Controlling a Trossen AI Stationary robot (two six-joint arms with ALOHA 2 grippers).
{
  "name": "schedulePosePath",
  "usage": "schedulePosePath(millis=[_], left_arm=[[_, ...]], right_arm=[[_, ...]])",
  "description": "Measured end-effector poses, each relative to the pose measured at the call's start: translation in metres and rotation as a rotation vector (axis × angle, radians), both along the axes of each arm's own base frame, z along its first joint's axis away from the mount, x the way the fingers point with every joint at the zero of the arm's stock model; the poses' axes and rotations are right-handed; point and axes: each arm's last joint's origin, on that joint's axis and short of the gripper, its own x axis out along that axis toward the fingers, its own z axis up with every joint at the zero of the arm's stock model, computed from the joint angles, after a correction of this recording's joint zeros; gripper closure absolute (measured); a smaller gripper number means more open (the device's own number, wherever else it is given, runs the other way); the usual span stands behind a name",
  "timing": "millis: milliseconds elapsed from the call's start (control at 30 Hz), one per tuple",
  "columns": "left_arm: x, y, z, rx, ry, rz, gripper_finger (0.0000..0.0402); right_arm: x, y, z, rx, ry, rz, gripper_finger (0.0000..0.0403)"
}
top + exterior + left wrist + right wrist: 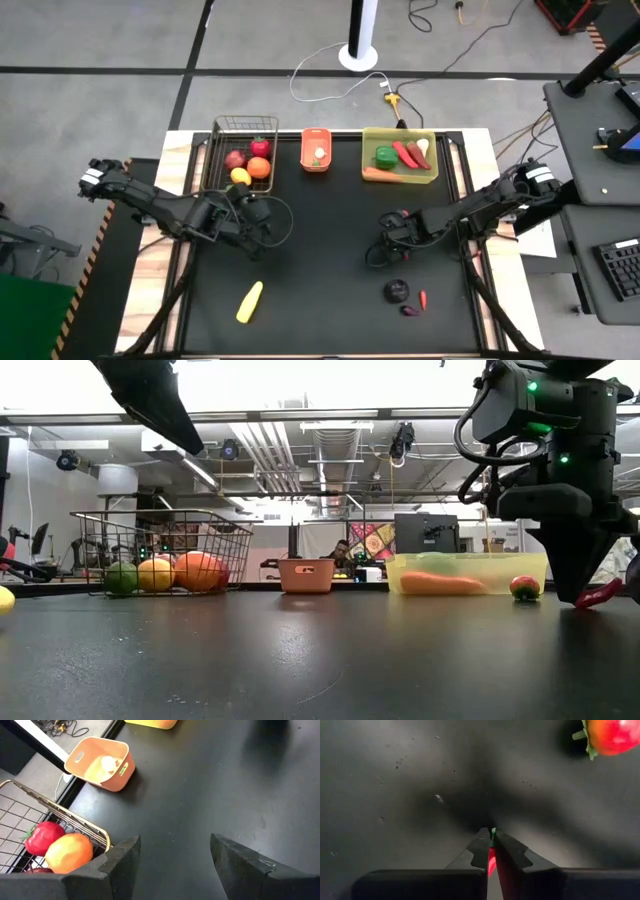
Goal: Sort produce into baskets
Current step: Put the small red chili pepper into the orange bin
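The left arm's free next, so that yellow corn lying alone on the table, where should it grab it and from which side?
Take the corn at its middle, coming straight down from above, with the left tool turned so its open fingers close across the narrow width. It lies flat and slanted, long and slim, with nothing beside it.

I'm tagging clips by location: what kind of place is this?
Likely a robotics lab or workshop: exposed ceiling ducts, a person at a monitor behind the table, cables on a grey floor.
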Motion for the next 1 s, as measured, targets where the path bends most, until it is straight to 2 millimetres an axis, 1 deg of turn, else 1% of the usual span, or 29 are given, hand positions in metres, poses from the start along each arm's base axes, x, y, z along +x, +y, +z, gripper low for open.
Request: schedulePosePath(millis=[133,267,400,533,667,767,900,1000], left_arm=[[0.0,0.0,0.0,-0.004,-0.004,0.005,0.018],[0.001,0.0,-0.001,-0.006,-0.002,0.01,0.018],[0.003,-0.001,-0.005,-0.002,0.011,0.013,0.018],[0.006,-0.002,-0.009,0.003,0.028,0.015,0.018],[0.009,-0.003,-0.012,0.005,0.04,0.018,0.018],[0.01,-0.004,-0.013,-0.006,0.047,0.017,0.018],[0.009,-0.005,-0.015,-0.06,0.073,-0.006,0.018],[0.007,-0.007,-0.016,-0.119,0.104,-0.021,0.018]], right_arm=[[0.003,0.0,0.003,-0.002,-0.01,0.015,0.039],[0.012,-0.003,0.012,-0.006,-0.053,0.045,0.039],[0.03,-0.009,0.027,-0.037,-0.161,0.099,0.039],[0.052,-0.02,0.046,-0.097,-0.307,0.168,0.039],[0.073,-0.038,0.067,-0.173,-0.465,0.236,0.039],[0.086,-0.055,0.081,-0.27,-0.563,0.279,0.039],[0.096,-0.083,0.096,-0.408,-0.672,0.309,0.039],[0.1,-0.106,0.105,-0.506,-0.749,0.296,0.039]])
